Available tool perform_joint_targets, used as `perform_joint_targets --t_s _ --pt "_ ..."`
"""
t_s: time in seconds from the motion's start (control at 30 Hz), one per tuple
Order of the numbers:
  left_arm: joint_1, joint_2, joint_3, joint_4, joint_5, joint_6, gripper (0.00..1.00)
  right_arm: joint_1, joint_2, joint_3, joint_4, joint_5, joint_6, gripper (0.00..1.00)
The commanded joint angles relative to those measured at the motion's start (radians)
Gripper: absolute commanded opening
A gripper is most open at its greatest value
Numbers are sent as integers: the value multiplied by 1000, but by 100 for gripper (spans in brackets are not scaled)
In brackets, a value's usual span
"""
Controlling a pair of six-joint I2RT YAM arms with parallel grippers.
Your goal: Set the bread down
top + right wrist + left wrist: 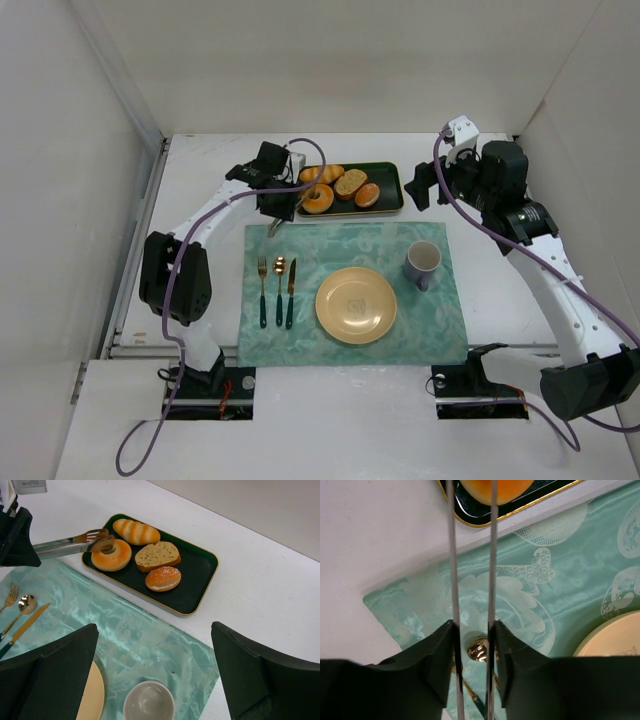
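In left end of dark tray (pixel 196 581), bread (pixel 119 560) lies flat, beside striped roll (pixel 136 531) and brown slice (pixel 157 555). My left gripper (pixel 473 627) clamped tight on metal tongs (pixel 65 544); tong tips meet bread's ring at centre hole. My right gripper (pixel 154 630) wide open, holding nothing, above surface (pixel 260 580) right of tray.

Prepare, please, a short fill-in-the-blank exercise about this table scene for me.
1. The left gripper is shut on a pair of metal ____.
2. Their tips reach the ring-shaped bread, which lies on the dark ____.
3. That holds ____ baked items in all.
4. Between the fork and the knife lies a ____.
Missing words: tongs; tray; four; spoon.
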Motion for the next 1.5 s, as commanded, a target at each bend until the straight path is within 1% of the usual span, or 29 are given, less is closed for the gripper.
perform_joint_targets --t_s 0.0,0.1,0.13,0.2,0.27,0.33,0.47,0.57,0.77,0.87,0.93,0.97,1.13,1.3,1.37,1.4,1.47 --pt "4 -5 54 -15 14 13 27 -1 -27 5 46 18 -8 100" --pt "4 -5 54 -15 14 13 21 -1 -27 5 46 18 -8 100" --pt "4 -5 54 -15 14 13 21 -1 -27 5 46 18 -8 100" --pt "4 -5 54 -15 14 13 15 -1 -27 5 46 18 -8 100" --pt "4 -29 54 -6 5 13 12 -1 -27 5 46 18 -8 100" --pt "4 -52 54 -6 5 13 5 -1 -27 5 46 18 -8 100" --pt "4 -115 54 25 5 4 0 -1 -27 5 46 18 -8 100" --pt "4 -172 54 49 29 4 0 -1 -27 5 46 18 -8 100" --pt "4 -249 63 49 69 4 0 -1 -27 5 46 28 -8 100" --pt "4 -285 74 19 91 4 0 -1 -27 5 55 28 -8 100" --pt "-30 -317 74 -13 91 4 0 -1 -27 5 55 37 -8 100" --pt "-41 -333 62 -23 115 4 0 -1 -36 5 55 37 -8 100" --pt "-120 -456 -38 -58 151 -6 0 -1 -36 -5 64 57 -8 100" --pt "-241 -584 -110 -121 151 -47 0 -1 -45 -5 64 75 -8 100" --pt "-280 -607 -138 -152 111 -81 0 -1 -45 -5 74 84 -8 100" --pt "-318 -629 -147 -179 111 -90 0 -1 -45 -5 74 84 -8 100" --pt "-361 -666 -196 -179 85 -122 0 -1 -45 -5 74 94 -8 100"
